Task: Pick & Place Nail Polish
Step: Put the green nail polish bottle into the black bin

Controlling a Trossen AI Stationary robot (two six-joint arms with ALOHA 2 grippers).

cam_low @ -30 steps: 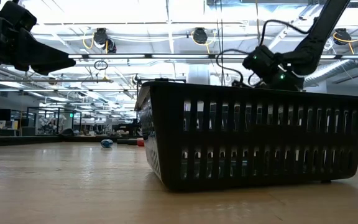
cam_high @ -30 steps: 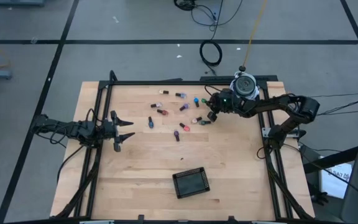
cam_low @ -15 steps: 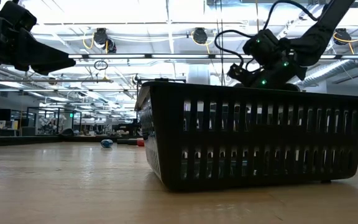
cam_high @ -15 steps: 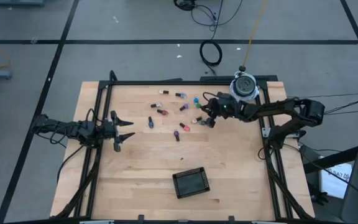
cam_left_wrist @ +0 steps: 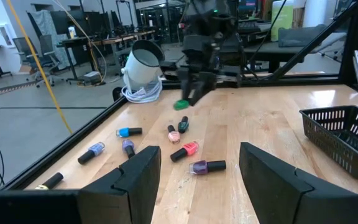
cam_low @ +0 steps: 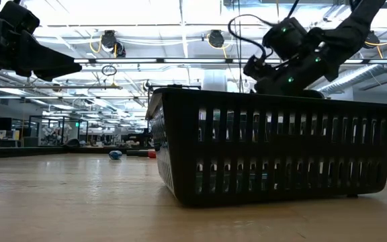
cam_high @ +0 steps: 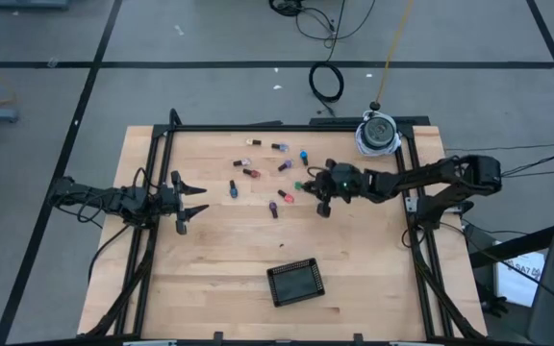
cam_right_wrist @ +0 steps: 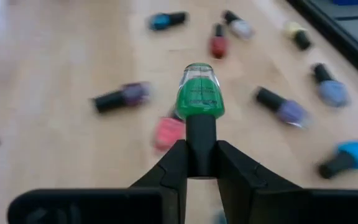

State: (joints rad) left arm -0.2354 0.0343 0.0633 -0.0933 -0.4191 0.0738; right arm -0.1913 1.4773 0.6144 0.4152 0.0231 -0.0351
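Observation:
Several small nail polish bottles (cam_high: 258, 173) with dark caps lie on their sides on the far half of the wooden table (cam_high: 219, 250). My right gripper (cam_high: 313, 187) hangs above them, shut on a green bottle (cam_right_wrist: 199, 93). The left wrist view shows that bottle (cam_left_wrist: 182, 104) clear of the table. My left gripper (cam_high: 192, 199) waits open at the table's left side, level, with nothing between its fingers (cam_left_wrist: 138, 177). My right gripper pinches the green bottle's dark cap (cam_right_wrist: 201, 140) between its two fingertips. The fingers come from the table's right side, slanting down. The bottle lies in line with them, its green glass body sticking out past the tips, lifted clear of the table.
A black grid tray (cam_high: 294, 282) stands near the table's near edge, right of the middle; in the low view it fills the foreground (cam_low: 274, 148). A white roll (cam_high: 378, 133) sits at the far right corner. A black frame (cam_high: 258, 127) edges the table.
My right gripper has swung toward the table's near edge and slightly left, rising a little, with the green bottle carried clear of the table. It has stayed shut.

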